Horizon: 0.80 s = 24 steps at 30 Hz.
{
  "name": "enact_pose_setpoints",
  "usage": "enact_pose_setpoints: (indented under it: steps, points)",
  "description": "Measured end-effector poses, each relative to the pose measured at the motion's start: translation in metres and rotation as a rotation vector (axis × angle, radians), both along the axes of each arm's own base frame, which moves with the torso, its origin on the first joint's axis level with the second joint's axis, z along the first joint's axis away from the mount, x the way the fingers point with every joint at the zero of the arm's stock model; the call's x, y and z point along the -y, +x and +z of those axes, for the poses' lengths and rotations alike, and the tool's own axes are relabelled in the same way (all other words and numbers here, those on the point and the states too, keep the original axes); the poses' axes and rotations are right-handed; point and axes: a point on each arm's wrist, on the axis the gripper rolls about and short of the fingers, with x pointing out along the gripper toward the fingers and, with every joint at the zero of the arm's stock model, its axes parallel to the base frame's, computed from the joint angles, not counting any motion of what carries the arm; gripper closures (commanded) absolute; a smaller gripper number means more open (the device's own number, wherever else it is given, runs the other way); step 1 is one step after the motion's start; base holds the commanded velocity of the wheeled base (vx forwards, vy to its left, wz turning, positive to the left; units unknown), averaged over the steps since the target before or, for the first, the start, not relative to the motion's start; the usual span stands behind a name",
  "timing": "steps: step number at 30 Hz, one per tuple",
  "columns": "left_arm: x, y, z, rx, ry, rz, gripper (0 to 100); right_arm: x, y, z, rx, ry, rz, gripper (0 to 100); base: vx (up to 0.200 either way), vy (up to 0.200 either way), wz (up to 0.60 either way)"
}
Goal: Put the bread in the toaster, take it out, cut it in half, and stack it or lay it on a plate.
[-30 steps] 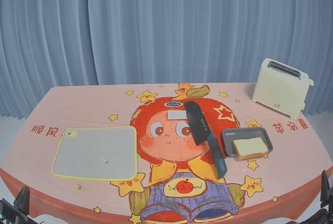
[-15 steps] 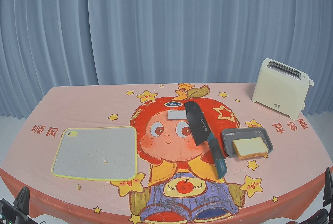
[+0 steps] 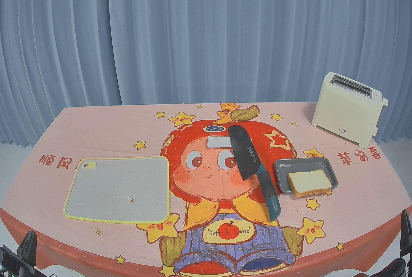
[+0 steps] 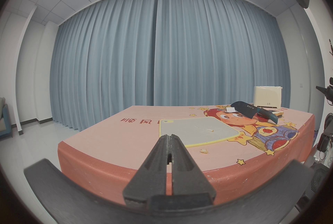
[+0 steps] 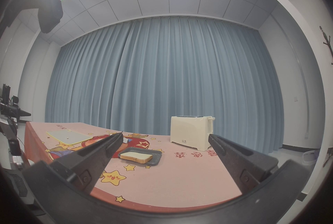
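Bread (image 3: 310, 182), one pale slice, lies flat in the lower right part of the head view. It rests on the near right corner of a dark grey plate (image 3: 283, 167), and its edge reaches a little over the rim. At the right edge of the frame, farther back and well apart from the plate, the toaster (image 3: 347, 112) stands upright with its slots facing up.

Just left of the plate lies the knife (image 3: 253, 166), with a black blade and a teal handle. The blade points to the back of the table (image 3: 107, 127) and the handle to its near edge. A small white card (image 3: 219, 142) lies just beside the blade.

In the lower left lies the cutting board (image 3: 118, 189), grey with a yellow-green rim. One crumb (image 3: 97, 230) lies near its front edge.

Before the near table edge, the left gripper (image 4: 169, 136) is clenched, its two fingers pressed together with nothing between them. The right gripper (image 5: 164, 135) is released, its fingers spread wide and holding nothing, off the table on the bread's side.
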Motion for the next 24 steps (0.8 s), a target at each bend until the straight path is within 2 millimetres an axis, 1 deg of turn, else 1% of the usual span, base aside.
enact_pose_setpoints:
  steps: [7,16,22,24]
  points:
    - [0.0,0.0,0.0,0.001,0.0,0.0,100,0.001,0.002,0.009,-0.016,0.004,0.051,0,0.0,0.0,0.0]
    - [0.0,0.0,0.0,0.001,0.0,0.0,100,0.002,0.007,0.016,-0.051,0.002,0.125,0,0.0,0.0,0.0]
    - [0.0,0.0,0.0,0.002,0.0,0.0,100,0.001,0.012,0.018,-0.097,0.036,0.173,0,0.0,0.0,0.0]
    - [0.0,0.0,0.0,0.002,0.0,0.0,100,0.001,0.014,0.02,-0.112,0.073,0.183,0,0.0,0.0,0.0]
